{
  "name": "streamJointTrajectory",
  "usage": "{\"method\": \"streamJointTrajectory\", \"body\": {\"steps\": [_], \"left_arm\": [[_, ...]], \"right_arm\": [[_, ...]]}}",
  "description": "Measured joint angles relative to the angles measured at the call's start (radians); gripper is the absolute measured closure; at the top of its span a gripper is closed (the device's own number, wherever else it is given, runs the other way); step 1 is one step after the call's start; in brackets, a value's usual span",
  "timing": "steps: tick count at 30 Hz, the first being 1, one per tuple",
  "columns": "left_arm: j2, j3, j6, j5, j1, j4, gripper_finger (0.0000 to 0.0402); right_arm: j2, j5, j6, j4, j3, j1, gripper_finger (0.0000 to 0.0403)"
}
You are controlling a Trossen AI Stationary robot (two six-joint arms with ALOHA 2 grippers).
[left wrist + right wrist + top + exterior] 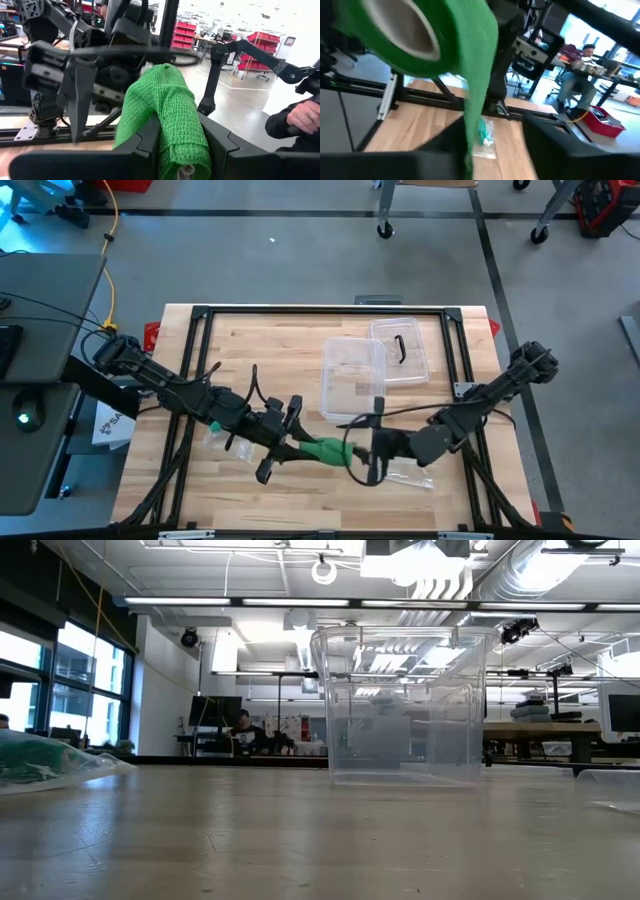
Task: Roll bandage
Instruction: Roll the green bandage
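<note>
Both arms met over the near half of the tabletop (260, 340), close to its near edge. A clear plastic wrapper (219, 438) lay on the wood beneath the left arm. The left gripper (292, 442), just left of the middle of the near edge, had its fingers (145, 142) pinched on the green bandage roll (327, 451); in the left wrist view the roll (167, 117) stood up between the two dark fingers. A strip of bandage (477, 85) ran from the roll's outer layer toward the right gripper (372, 448), just beside the roll on its right. Whether the right gripper's fingers were spread or pinching the strip could not be told. A second wrapper (412, 473) lay under the right gripper. Toward the far edge stood a clear plastic container (352, 378), with its lid (402, 348) flat beside it, overlapping its far right corner.
</note>
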Motion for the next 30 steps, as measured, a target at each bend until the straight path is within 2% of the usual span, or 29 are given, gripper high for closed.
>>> {"method": "streamJointTrajectory", "body": {"steps": [3,5,7,9,13,19,24,30], "left_arm": [[0.000,0.000,-0.006,0.000,0.000,0.000,0.0316],[0.000,0.000,-0.029,0.004,-0.001,0.000,0.0313],[0.000,0.000,-0.059,0.005,-0.003,0.000,0.0306],[0.000,0.000,-0.081,0.013,-0.008,-0.001,0.0296],[0.001,0.000,-0.115,0.011,-0.032,-0.008,0.0272],[0.002,0.000,-0.111,-0.036,-0.062,-0.009,0.0250],[0.002,0.000,-0.076,-0.105,-0.065,0.001,0.0250],[0.001,0.000,-0.030,-0.150,-0.057,0.004,0.0267]], "right_arm": [[0.014,0.017,-0.002,0.023,0.000,-0.021,0.0347],[0.024,0.089,-0.028,0.023,0.000,-0.031,0.0386],[0.035,0.199,-0.023,0.006,0.000,-0.044,0.0388],[0.035,0.246,-0.016,-0.042,0.000,-0.057,0.0397],[0.034,0.243,0.074,-0.102,-0.032,-0.068,0.0401],[0.034,0.242,0.206,-0.082,-0.184,-0.030,0.0402],[0.058,0.209,0.209,0.108,-0.302,0.042,0.0402],[0.076,0.215,-0.018,0.333,-0.310,0.079,0.0402]]}}
